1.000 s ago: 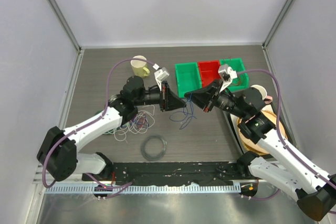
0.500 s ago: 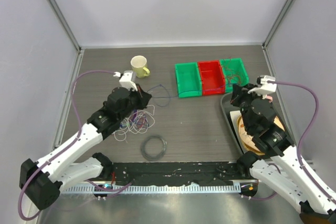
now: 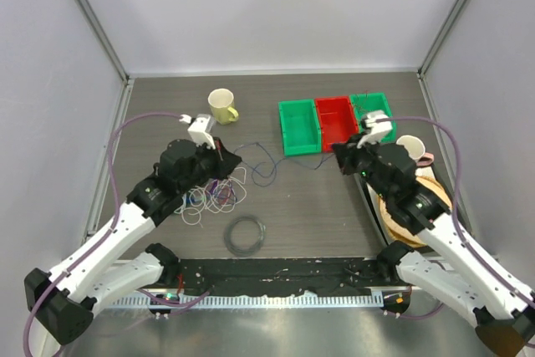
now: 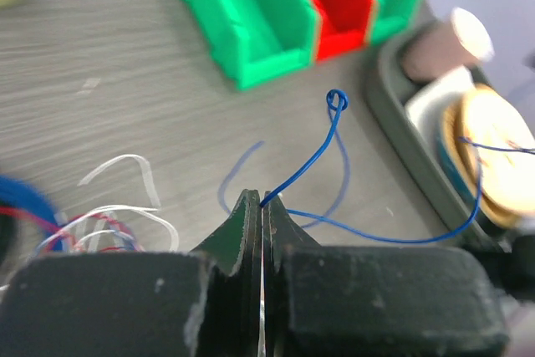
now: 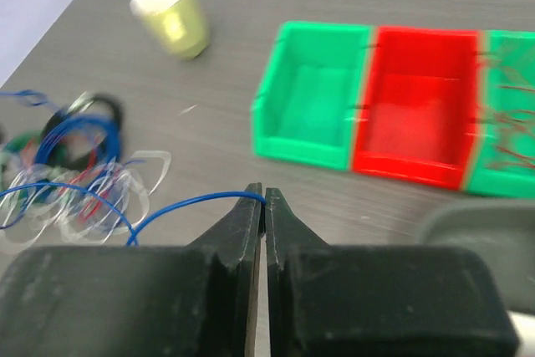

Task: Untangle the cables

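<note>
From above, a thin blue wire [image 3: 267,171] sags over the grey table [image 3: 318,215] between the left gripper [image 3: 221,152] and the right gripper [image 3: 341,156]. A tangle of white, red and blue wires [image 3: 216,194] lies just beside the left gripper. In the left wrist view, the left gripper [image 4: 262,200] has its jaws pinched tight on the thin blue wire [image 4: 308,160]. In the right wrist view, the right gripper [image 5: 263,201] likewise clamps the thin blue wire [image 5: 192,201], with the tangle [image 5: 92,190] at the left.
</note>
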